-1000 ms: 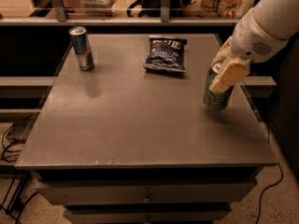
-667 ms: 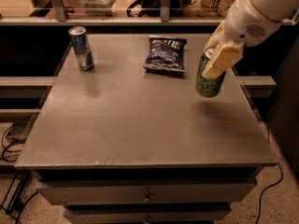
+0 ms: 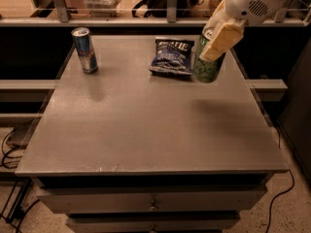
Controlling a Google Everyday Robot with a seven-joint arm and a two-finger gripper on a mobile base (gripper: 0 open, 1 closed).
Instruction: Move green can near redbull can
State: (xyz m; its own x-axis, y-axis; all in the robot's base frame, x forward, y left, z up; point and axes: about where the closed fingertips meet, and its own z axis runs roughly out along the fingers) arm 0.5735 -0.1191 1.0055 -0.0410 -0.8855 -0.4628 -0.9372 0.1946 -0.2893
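Observation:
The green can (image 3: 208, 68) with pale swirly markings hangs in the air above the right side of the grey table (image 3: 146, 130), tilted a little. My gripper (image 3: 219, 37) is shut on the green can, its cream fingers (image 3: 222, 39) clamped over the can's upper part. The redbull can (image 3: 85, 49), slim, blue and silver, stands upright at the table's far left corner, well away from the green can.
A dark blue chip bag (image 3: 171, 56) lies at the far middle of the table, just left of the held can. A shelf rail (image 3: 146, 21) runs behind the table. Drawers (image 3: 153, 200) are below the front edge. Cables lie on the floor at both sides.
The green can has been lifted off the table's right side and carried up and a little leftward, toward the chip bag. The redbull can and bag have not moved.

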